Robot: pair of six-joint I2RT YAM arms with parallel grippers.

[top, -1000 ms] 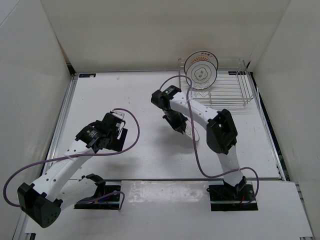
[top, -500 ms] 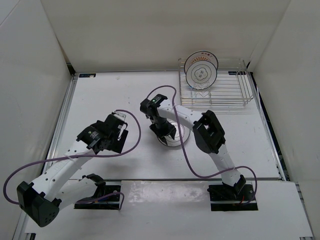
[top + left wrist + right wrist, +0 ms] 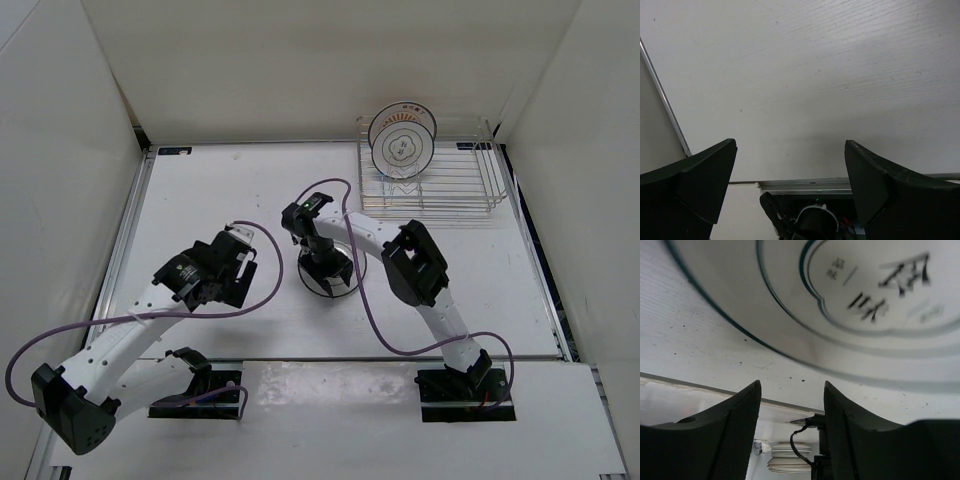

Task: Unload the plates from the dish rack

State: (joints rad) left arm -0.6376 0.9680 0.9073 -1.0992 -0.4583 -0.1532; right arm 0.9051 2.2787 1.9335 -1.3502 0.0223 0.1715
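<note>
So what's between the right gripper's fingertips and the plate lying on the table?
Only a narrow strip of bare table; the right wrist view shows the open right gripper just short of the plate and its dark-ringed rim.

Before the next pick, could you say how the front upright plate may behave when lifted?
The front plate looks hard and smooth: probably stiff, perhaps slippery. Standing on edge in the dish rack, it might roll or tip once freed.
</note>
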